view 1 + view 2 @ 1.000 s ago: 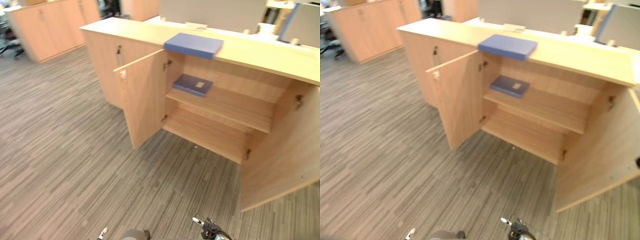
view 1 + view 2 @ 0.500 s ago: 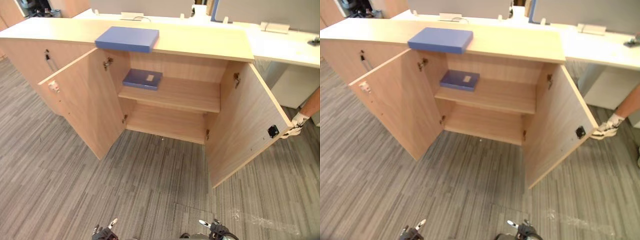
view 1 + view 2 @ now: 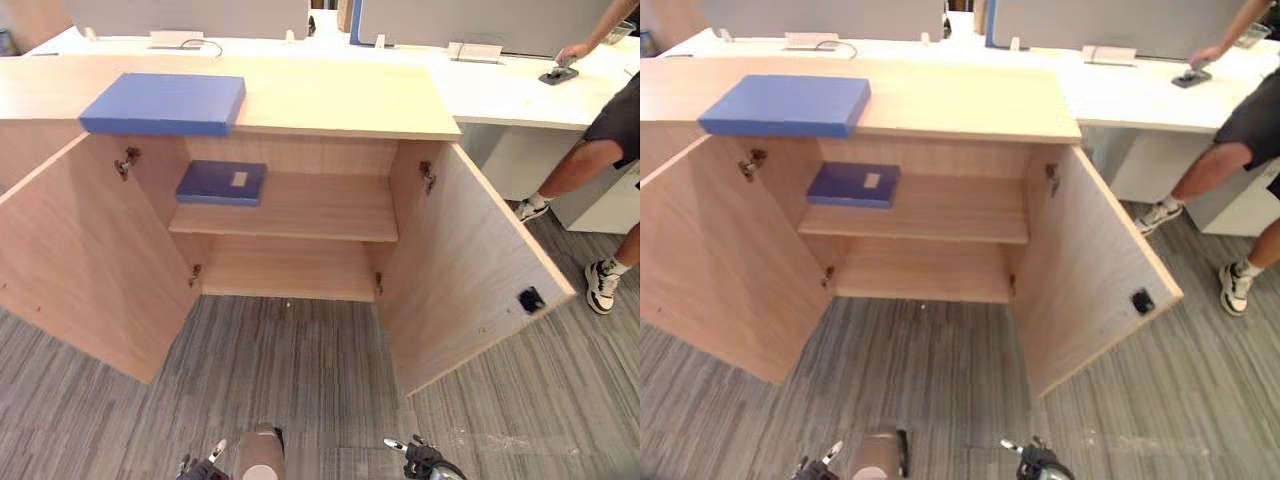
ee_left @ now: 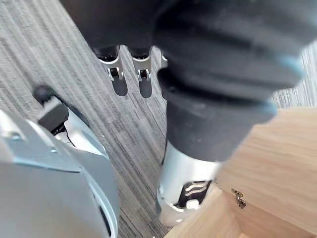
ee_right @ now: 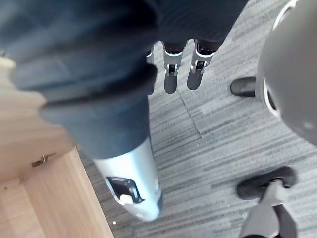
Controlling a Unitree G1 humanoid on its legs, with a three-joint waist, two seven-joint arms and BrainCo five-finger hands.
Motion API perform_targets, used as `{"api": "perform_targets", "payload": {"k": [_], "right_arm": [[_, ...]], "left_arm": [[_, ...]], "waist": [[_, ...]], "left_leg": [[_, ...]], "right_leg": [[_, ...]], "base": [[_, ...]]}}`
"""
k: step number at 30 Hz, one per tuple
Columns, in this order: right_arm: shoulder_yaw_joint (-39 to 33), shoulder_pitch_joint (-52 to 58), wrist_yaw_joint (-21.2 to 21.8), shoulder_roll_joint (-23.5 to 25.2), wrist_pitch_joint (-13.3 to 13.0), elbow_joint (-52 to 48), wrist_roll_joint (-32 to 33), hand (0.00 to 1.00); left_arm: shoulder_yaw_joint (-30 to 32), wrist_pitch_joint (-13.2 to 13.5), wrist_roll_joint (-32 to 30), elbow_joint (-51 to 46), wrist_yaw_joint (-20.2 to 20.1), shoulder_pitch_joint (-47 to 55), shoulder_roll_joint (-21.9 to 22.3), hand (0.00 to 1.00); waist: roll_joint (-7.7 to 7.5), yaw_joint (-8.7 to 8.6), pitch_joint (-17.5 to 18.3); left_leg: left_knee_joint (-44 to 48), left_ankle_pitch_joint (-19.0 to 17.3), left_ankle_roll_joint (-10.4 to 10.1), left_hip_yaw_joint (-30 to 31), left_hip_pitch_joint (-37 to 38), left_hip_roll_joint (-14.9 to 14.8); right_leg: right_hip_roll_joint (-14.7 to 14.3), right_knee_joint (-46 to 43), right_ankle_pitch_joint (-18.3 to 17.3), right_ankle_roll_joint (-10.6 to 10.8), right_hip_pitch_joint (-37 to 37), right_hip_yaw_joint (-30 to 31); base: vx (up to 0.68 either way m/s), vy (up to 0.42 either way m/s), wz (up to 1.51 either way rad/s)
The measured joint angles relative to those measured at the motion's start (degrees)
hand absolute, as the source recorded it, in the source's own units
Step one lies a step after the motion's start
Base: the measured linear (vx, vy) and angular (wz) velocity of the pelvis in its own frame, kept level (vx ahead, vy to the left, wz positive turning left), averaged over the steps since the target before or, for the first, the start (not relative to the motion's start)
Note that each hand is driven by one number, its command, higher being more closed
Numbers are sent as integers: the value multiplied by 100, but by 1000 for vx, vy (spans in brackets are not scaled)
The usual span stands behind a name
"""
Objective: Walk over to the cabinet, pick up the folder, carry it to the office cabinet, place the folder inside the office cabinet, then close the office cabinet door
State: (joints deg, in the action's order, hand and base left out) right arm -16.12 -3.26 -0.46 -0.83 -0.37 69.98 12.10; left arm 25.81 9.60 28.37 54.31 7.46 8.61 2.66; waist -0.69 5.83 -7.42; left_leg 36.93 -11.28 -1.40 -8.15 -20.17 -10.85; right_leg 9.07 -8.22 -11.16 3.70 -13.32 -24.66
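Observation:
A large blue folder [image 3: 165, 103] lies flat on the top of the wooden cabinet [image 3: 340, 95], near its left end. A smaller dark blue folder [image 3: 221, 183] with a pale label rests on the upper shelf [image 3: 310, 205] inside, at the left. Both cabinet doors stand wide open. My left hand [image 3: 205, 468] and right hand [image 3: 425, 462] hang low at the near edge, well short of the cabinet. In the wrist views the left hand's fingers [image 4: 118, 69] and the right hand's fingers [image 5: 170, 74] are straight and hold nothing.
The left door [image 3: 80, 260] and right door [image 3: 470, 270] swing out over the striped carpet on either side of me. A white desk [image 3: 500, 85] runs behind the cabinet. A person [image 3: 600, 150] stands at the right, one hand on that desk.
The camera has swung round and closer, so the cabinet now faces me squarely. The person's legs show more at the right. Both folders lie where they were.

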Motion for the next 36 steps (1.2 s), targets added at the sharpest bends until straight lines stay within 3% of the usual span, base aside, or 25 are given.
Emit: {"api": "perform_targets", "payload": {"k": [1, 2, 3, 6, 10, 12, 13, 14, 15, 16, 17, 19, 21, 23, 24, 25, 27, 28, 29, 36], "right_arm": [[36, -46, -10, 85, 10, 7, 5, 0], [176, -105, 27, 185, 15, 32, 5, 0], [222, -174, 34, 201, 14, 50, 5, 0], [222, -283, 25, 209, 7, 56, 7, 0], [222, -370, 33, 218, 3, 79, -149, 0], [215, -321, 29, 145, 27, 103, -239, 0], [212, -242, 30, 29, 43, 127, -297, 0], [173, -124, 31, -84, 48, 146, -367, 0], [146, -70, 31, -103, 57, 166, -409, 0], [148, 32, 39, -128, 90, 100, -432, 0], [161, 79, 41, -128, 91, -14, -432, 0], [171, 98, 42, -113, 84, -51, -431, 0], [174, 54, 46, -33, 78, -63, -431, 0], [187, -6, 102, -23, 64, -60, -437, 0], [196, -58, 113, -23, 53, -61, -436, 0], [195, -62, 114, -24, 51, -62, -436, 0], [212, -102, 117, 39, 42, -63, -432, 0], [212, -99, 117, 69, 42, -63, -432, 0], [238, -65, 125, 109, 37, -65, -435, 0], [290, -39, 148, 377, 36, -175, -462, 0]], "left_arm": [[-28, 5, 47, 15, -6, -43, -81, 0], [-86, 20, 46, -48, 5, -64, -208, 0], [-115, 34, 50, -96, 9, -77, -228, 0], [-182, 46, 137, -97, 34, -175, -226, 0], [-196, 65, 146, -76, 64, -156, -157, 0], [-225, 77, 144, -63, 94, -135, -118, 0], [-260, 77, 140, -64, 103, -91, -95, 0], [-300, 75, 126, -59, 122, -11, -36, 0], [-333, 77, 98, -61, 123, 56, -32, 0], [-438, 78, 36, -60, 123, 153, -51, 0], [-537, 70, -36, -37, 110, 215, -91, 0], [-608, 56, -205, -37, 83, 269, -119, 0], [-673, 39, -320, -32, 47, 389, -125, 0], [-741, 12, -336, 19, -5, 395, -159, 0], [-893, -2, -334, 32, -39, 361, -195, 0], [-910, -2, -334, 32, -44, 351, -195, 0], [-940, 0, -334, 32, -144, 299, -196, 0], [-938, 2, -333, 29, -171, 307, -214, 0], [-887, 3, -332, 24, -226, 308, -216, 0], [-415, -11, -336, 19, -266, 353, -35, 0]], "waist": [[-151, 44, -57], [-286, 5, -14], [-310, 17, 0], [-327, 17, -17], [-261, 69, 38], [-270, 110, 97], [-213, 107, 132], [-120, 95, 185], [-57, 96, 218], [-36, 62, 245], [-21, -30, 278], [-22, -67, 350], [4, -75, 390], [35, -84, 358], [96, -116, 293], [108, -123, 284], [91, -138, 241], [36, -138, 240], [-53, -133, 274], [-17, -83, 375]], "left_leg": [[-581, 492, 18, -116, 212, 233], [-847, 536, 84, -130, 268, 390], [-960, 564, 98, -84, 295, 440], [-1348, 654, 211, 40, 581, 873], [-1581, 683, 231, 242, 688, 1209], [-1683, 649, 271, 289, 689, 1456], [-1763, 477, 466, 355, 753, 1674], [-2022, 464, 518, 418, 969, 1820], [-2264, 506, 485, 417, 1178, 1886], [-2700, 631, 511, 422, 1577, 1998], [-2940, 795, 573, 415, 1860, 2086], [-3126, 843, 743, 458, 2138, 2165], [-3271, 864, 769, 460, 2279, 2156], [-3261, 901, 830, 550, 2378, 2066], [-3261, 890, 812, 636, 2455, 1941], [-3261, 889, 810, 656, 2470, 1917], [-3275, 830, 713, 854, 2654, 1828], [-3300, 810, 684, 899, 2710, 1863], [-3411, 798, 669, 950, 2794, 1924], [-3409, 649, 417, 908, 2610, 1571]], "right_leg": [[257, -109, -212, 346, -86, 75], [273, 12, -228, 351, 6, 98], [206, 71, -197, 302, 46, 105], [120, 337, 29, 154, 13, 19], [305, 494, 410, 482, 0, -187], [521, 535, 399, 614, 33, -221], [746, 318, 314, 744, 61, -215], [978, -294, 299, 723, 272, -190], [1143, -775, 283, 663, 430, -214], [1591, -1927, 218, -17, 730, -391], [2008, -3011, 279, -553, 957, -694], [2265, -3759, 354, -671, 1195, -860], [2105, -3749, 279, -549, 1420, -862], [1519, -3185, 20, -177, 1558, -706], [1009, -2700, -52, -76, 1601, -568], [932, -2611, -52, -75, 1607, -561], [360, -1791, -1, -95, 1590, -389], [302, -1571, 154, -260, 1591, -346], [315, -1328, 214, -256, 1549, -379], [-349, -125, 518, -326, 1239, -371]], "base": [[397, 379, 5], [207, 180, 11], [200, 159, 34], [100, 65, 53], [45, 38, 16], [48, 116, -6], [101, 234, -16], [115, 260, -20], [141, 293, -16], [154, 325, 5], [152, 291, 22], [140, 168, 29], [136, 79, 5], [256, 15, 11], [213, -34, 20], [162, -52, 28], [102, -52, 36], [88, -78, 35], [104, -95, 18], [82, -119, -6]]}}
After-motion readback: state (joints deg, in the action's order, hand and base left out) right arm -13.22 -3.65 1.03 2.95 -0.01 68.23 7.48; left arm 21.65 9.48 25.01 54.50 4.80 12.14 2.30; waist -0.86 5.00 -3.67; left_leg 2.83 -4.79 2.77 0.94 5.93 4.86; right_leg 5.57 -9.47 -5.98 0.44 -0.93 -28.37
